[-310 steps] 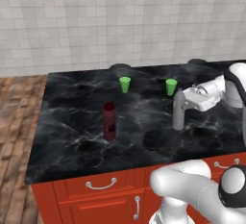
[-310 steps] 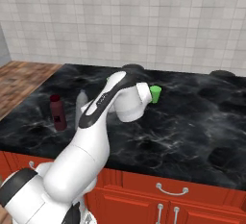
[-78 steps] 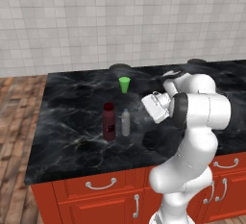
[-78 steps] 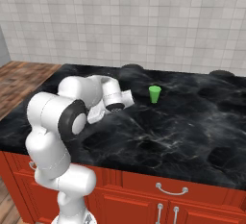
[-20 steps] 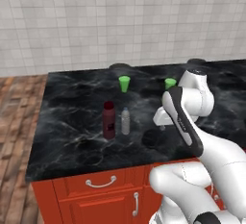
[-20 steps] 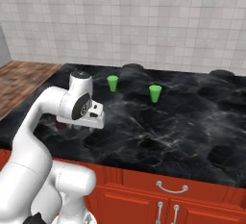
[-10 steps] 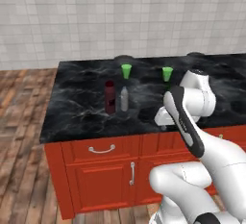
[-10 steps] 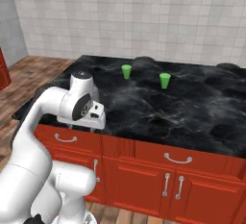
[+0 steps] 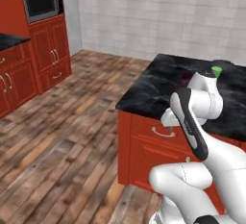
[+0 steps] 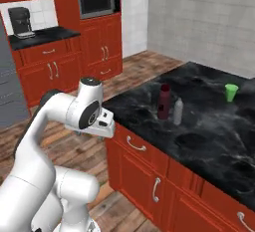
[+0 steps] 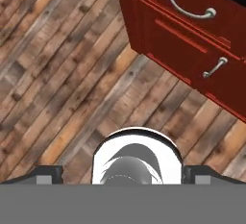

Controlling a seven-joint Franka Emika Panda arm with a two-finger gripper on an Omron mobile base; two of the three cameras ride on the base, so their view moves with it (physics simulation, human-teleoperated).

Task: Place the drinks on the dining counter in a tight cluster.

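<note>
The dark-red bottle (image 10: 164, 101) and the small clear bottle (image 10: 178, 112) stand just beside each other on the dining counter (image 10: 209, 136), back from its near edge, with bare slab around them. A green cup (image 10: 230, 92) sits well apart. The gripper (image 10: 102, 126) hangs off the counter's corner over wooden floor (image 11: 57, 74), jaws spread wide, holding nothing

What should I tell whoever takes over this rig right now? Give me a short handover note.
Gripper: open, holding nothing, tucked beside the dining counter and facing the wood floor.
Dark-red bottle and clear bottle stand upright side by side on the dining counter, near its front edge.
Done: those two are clustered.
Left: bring the green glass bottle and set it against the pair.
A green cup stands farther back; leave it.
</note>
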